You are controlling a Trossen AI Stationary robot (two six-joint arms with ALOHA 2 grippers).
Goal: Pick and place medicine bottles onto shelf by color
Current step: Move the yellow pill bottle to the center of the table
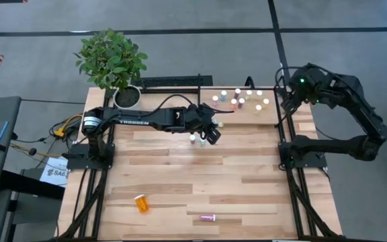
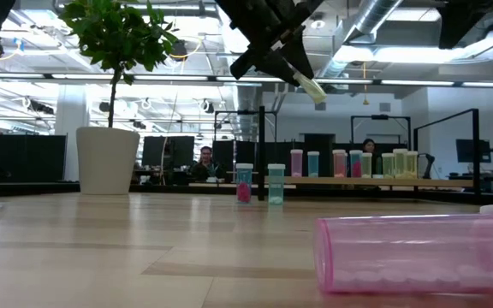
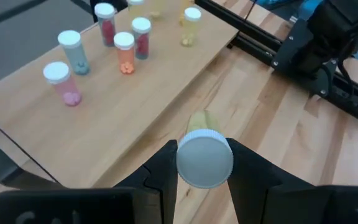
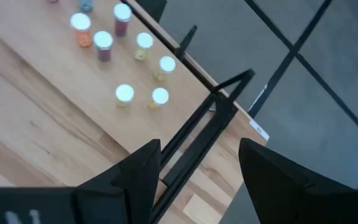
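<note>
Left tool (image 3: 204,171) is gripping a yellow bottle (image 3: 204,158) tilted above the table (image 1: 247,195) beside the shelf (image 3: 135,99); held still, it's touching no neighbours. Right tool (image 4: 197,168) is idling open.

text: "trossen" | on: left arm (image 1: 143,121) | paper sheet (image 1: 54,173): "sa", partly hidden

— What's on the plank table (image 1: 200,181)?
— Shelf (image 1: 247,113) at upper right carrying small bottles (image 1: 237,101). Plant pot (image 1: 127,96) upper left. Two bottles (image 1: 197,140) stand mid-frame. Low down lie an orange bottle (image 1: 142,202) and a pink bottle (image 1: 208,218).
</note>
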